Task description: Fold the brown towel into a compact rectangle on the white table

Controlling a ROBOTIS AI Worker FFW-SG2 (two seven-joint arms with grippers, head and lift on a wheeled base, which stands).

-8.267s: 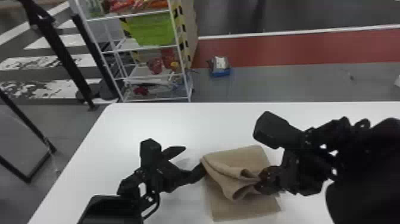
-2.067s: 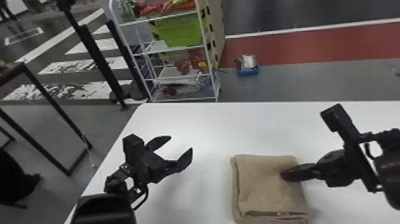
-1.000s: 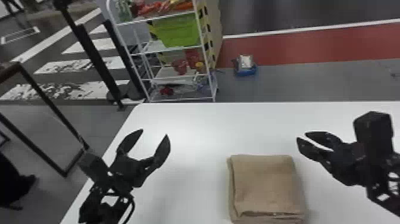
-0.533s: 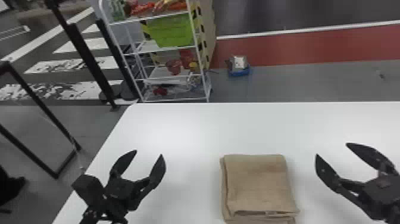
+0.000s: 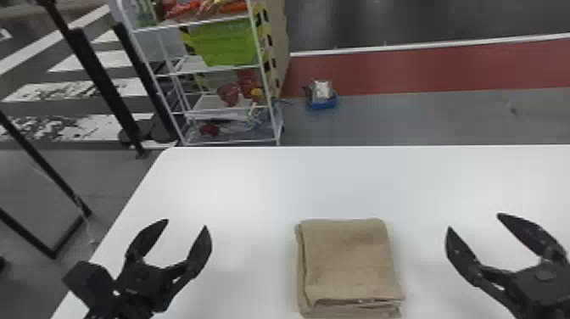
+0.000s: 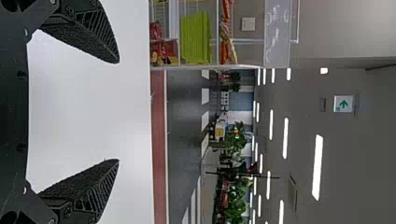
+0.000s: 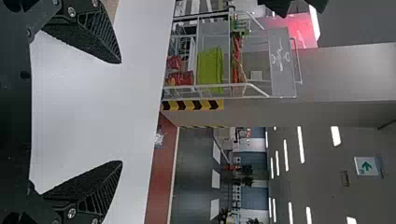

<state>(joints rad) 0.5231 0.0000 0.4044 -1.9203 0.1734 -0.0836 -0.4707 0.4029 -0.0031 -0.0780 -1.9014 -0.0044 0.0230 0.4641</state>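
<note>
White table [image 5: 237, 182]: its flat top is supporting the towel and extending beyond it on the far side. The wire rack [image 5: 203, 102] is standing past the table, beyond the towel and toward its left. Brown towel [image 5: 347, 258]: it is lying on the table between the two grippers, touching neither, and is forming a compact, near-rectangular stack. Judgement: folding is looking essentially finished, so the step in hand is probably parting from the work cleanly, with at most a light tidy. Left gripper [image 5: 186, 224] is moving well apart from the towel, on its left, fingers spread and holding nothing. Right gripper [image 5: 474, 222] is nearer, on the towel's right, its fingers also standing apart with nothing between them. Method note: withdrawing should be going up and outward from the towel, since a low sweep across it could be dragging the top fold open. Smallest detail: at the towel's near side, the layered edge [image 5: 356, 303] is showing slightly uneven plies, and a lower ply is peeking out along its left side. If squaring, bring the fingertips together and press straight down; pinching only the upper ply would be risking an unfold.
</note>
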